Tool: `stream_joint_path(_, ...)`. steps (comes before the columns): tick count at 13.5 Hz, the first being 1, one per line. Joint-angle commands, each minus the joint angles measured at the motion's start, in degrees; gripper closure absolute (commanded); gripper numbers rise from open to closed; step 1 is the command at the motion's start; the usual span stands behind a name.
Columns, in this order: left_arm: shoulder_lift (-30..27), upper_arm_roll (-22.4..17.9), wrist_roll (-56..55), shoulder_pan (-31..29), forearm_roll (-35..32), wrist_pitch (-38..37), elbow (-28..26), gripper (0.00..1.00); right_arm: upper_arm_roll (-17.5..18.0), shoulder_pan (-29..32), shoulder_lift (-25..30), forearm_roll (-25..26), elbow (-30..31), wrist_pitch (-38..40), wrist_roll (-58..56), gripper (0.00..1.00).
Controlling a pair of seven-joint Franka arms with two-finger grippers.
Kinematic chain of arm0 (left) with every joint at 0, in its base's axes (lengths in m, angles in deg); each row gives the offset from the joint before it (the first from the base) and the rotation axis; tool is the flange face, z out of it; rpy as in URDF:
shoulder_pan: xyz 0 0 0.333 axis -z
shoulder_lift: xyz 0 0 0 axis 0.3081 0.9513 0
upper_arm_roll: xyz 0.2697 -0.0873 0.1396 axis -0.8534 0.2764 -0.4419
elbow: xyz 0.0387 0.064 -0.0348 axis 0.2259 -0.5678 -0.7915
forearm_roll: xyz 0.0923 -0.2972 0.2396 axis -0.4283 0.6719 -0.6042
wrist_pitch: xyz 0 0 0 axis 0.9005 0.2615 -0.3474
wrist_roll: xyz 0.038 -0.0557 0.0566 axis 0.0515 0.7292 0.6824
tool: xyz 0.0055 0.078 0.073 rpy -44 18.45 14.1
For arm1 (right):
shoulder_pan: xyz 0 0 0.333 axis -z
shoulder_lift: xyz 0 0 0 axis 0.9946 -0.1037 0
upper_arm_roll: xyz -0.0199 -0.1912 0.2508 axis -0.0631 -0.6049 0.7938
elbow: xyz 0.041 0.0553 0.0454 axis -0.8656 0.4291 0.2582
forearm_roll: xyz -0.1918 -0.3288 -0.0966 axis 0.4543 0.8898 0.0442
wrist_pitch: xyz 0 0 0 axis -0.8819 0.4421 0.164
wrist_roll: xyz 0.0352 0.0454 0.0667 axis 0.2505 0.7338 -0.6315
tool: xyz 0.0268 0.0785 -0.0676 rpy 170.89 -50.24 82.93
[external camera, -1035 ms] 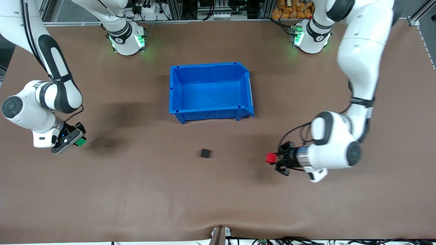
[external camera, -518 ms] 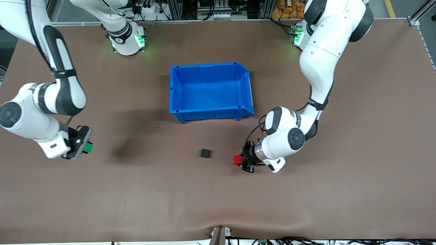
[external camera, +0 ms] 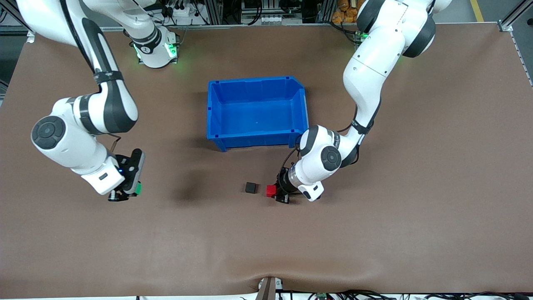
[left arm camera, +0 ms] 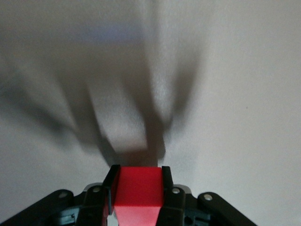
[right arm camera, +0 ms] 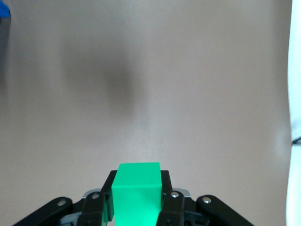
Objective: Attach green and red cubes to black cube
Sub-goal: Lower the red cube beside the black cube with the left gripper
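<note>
The loose cube [external camera: 250,187] is placed at six o'clock from the bin [external camera: 258,139], a held cube [external camera: 271,190] just beside at three o'clock.

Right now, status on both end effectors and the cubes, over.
Left end effector shut on red cube, just short of black cube. Right end effector shut on green cube, well off. Path clear.

A bright red cube [left arm camera: 138,192] sits between black jaws, and a bright green cube [right arm camera: 136,194] between another black pair. A matte black cube [external camera: 250,187] lies on a plain brown table [external camera: 374,233]. The bin [external camera: 215,112] is solid blue. Both arms are white with black bands.
</note>
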Motion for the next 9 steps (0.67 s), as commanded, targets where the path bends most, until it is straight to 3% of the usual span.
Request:
stream_joint_path(1,1.2,-0.4,-0.3,1.9,1.2,2.5,1.3,1.0,-0.5,-2.8,-6.7,-1.9,-7.1,1.0,-0.5,1.0)
stream_joint_path(4,1.9,-0.4,-0.1,3.3,1.2,3.1,1.6,1.0,-0.5,-3.9,-9.2,-2.2,-8.7,1.0,-0.6,1.0)
stream_joint_path(9,2.2,0.2,-0.3,3.3,1.4,4.2,1.7,1.0,0.3,-4.9,-10.5,-8.8,-7.1,1.1,-0.4,1.0)
